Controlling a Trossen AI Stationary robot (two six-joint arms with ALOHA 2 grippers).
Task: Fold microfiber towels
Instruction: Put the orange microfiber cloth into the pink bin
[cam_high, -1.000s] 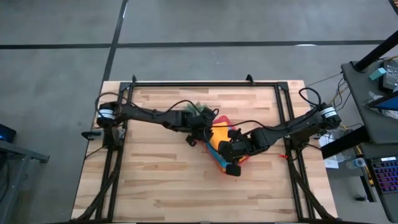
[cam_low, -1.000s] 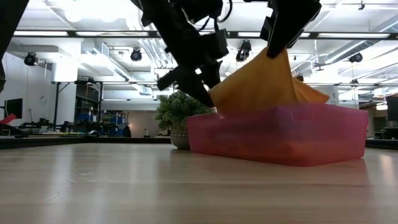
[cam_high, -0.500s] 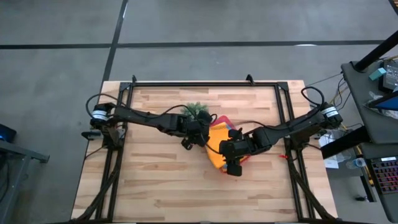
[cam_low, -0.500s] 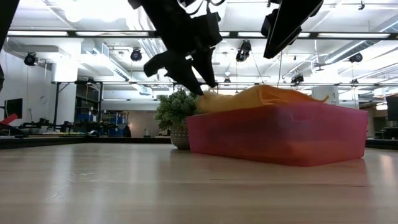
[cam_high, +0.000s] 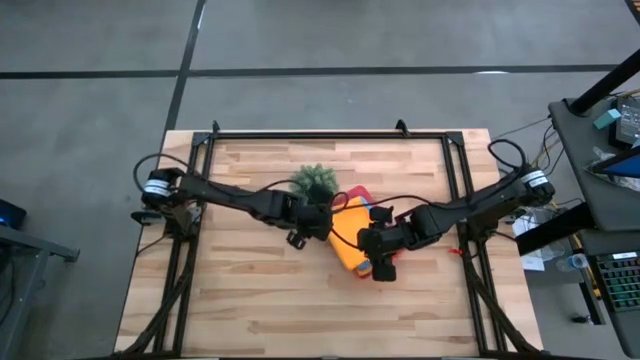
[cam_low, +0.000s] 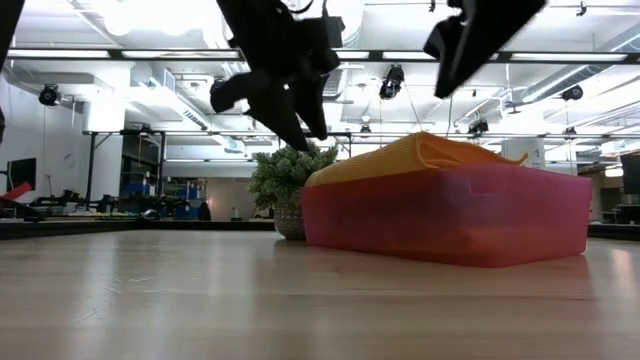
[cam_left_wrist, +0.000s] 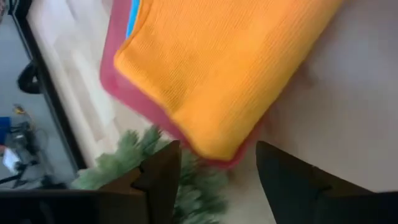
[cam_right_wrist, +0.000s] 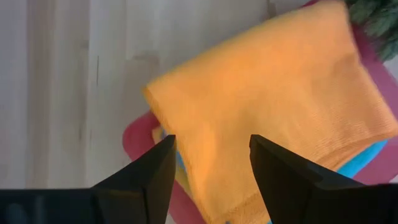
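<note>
A folded orange towel (cam_high: 349, 236) lies on top of a stack in the pink tray (cam_low: 445, 218), and a light blue towel's edge (cam_right_wrist: 368, 155) shows beneath it. My left gripper (cam_high: 303, 230) hovers open above the tray's left end, next to the small green plant (cam_high: 313, 182). My right gripper (cam_high: 378, 262) hangs open over the tray's near right part, clear of the towel (cam_right_wrist: 273, 106). In the low view only the right gripper stands above the orange towel (cam_low: 420, 155); the left one shows over the plant, at the towel's left end.
The plant (cam_low: 290, 188) stands on the table right behind the tray's left end. Bare wooden table (cam_high: 250, 290) stretches toward the near and left edges. A black frame (cam_high: 330, 133) borders the table's far side and its left and right sides.
My right gripper has let go of the orange towel, which it held raised in a peak. The towel has dropped and now lies flat and folded on the stack in the tray. My left gripper has drawn back toward the table's left edge and risen a little.
</note>
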